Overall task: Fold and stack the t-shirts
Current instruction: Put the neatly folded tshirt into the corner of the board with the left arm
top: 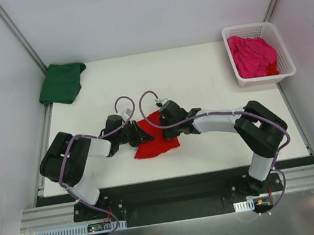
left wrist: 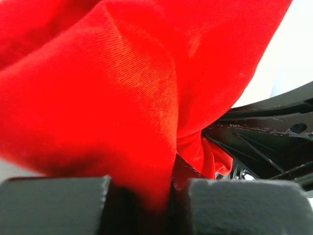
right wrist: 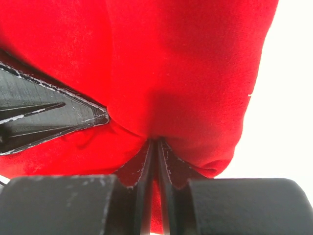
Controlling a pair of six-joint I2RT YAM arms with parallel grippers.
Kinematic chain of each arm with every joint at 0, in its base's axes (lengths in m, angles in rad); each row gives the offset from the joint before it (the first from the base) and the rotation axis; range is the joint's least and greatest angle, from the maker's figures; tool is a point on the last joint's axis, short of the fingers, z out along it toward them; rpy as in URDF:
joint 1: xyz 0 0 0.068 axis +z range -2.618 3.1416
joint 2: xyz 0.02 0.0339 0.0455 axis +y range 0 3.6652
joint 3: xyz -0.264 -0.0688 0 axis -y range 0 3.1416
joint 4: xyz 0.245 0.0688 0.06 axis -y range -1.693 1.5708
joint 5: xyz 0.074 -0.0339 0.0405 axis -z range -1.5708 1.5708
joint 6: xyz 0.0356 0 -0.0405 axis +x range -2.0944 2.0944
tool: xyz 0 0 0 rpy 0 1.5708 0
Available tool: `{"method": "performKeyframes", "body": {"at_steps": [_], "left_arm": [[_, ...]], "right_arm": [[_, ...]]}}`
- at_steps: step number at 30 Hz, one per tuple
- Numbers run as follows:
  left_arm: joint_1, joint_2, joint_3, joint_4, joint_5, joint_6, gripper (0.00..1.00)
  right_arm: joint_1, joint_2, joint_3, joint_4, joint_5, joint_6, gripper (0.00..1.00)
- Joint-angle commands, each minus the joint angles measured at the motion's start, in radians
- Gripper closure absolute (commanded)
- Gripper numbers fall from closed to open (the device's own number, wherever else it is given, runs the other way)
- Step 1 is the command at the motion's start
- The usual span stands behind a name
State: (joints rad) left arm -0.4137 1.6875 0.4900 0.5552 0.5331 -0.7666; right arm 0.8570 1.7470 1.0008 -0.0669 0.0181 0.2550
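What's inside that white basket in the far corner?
A crumpled pink t-shirt fills most of the basket. A bit of red cloth shows at its near right corner; anything else lying under it is covered, so I cannot tell.

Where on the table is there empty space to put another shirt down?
The biggest bare patch is the far middle of the table, between the green t-shirt and the basket holding the pink t-shirt. Another lies on the basket's near side. The near middle is crowded: left gripper and right gripper both pinch the red t-shirt there.

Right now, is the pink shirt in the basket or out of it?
In. The pink shirt lies crumpled inside the white basket, at the far right corner of the table.
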Motion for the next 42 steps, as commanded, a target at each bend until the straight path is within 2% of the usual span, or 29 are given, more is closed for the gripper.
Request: {"method": "performKeyframes", "body": {"at_steps": [1, 3, 6, 7, 10, 13, 19, 27, 42], "left_arm": [[-0.039, 0.107, -0.073, -0.385, -0.079, 0.092, 1.0], [-0.039, 0.103, -0.074, -0.38, -0.082, 0.086, 1.0], [-0.039, 0.086, -0.077, -0.373, -0.085, 0.075, 1.0], [-0.039, 0.081, -0.077, -0.373, -0.087, 0.073, 1.0], [-0.039, 0.051, -0.082, -0.365, -0.09, 0.067, 1.0], [-0.039, -0.001, -0.094, -0.362, -0.105, 0.066, 1.0], [-0.039, -0.083, -0.114, -0.333, -0.114, 0.052, 1.0], [-0.039, -0.195, -0.087, -0.235, -0.068, 0.026, 1.0], [-0.036, -0.164, 0.369, -0.239, 0.077, 0.144, 1.0]], "right_arm": [[-0.007, 0.0, 0.015, -0.039, 0.028, 0.001, 0.88], [-0.006, -0.006, 0.013, -0.04, 0.028, -0.002, 0.84], [-0.004, -0.04, 0.018, -0.065, 0.034, -0.014, 0.68], [-0.001, -0.055, 0.022, -0.082, 0.055, -0.02, 0.55], [0.028, -0.171, 0.054, -0.183, 0.161, -0.048, 0.39], [0.059, -0.306, 0.096, -0.283, 0.265, -0.076, 0.32], [0.057, -0.49, 0.134, -0.435, 0.393, -0.066, 0.27], [0.059, -0.56, 0.052, -0.481, 0.421, -0.028, 0.26], [0.063, -0.587, -0.036, -0.468, 0.398, 0.038, 0.26]]}}
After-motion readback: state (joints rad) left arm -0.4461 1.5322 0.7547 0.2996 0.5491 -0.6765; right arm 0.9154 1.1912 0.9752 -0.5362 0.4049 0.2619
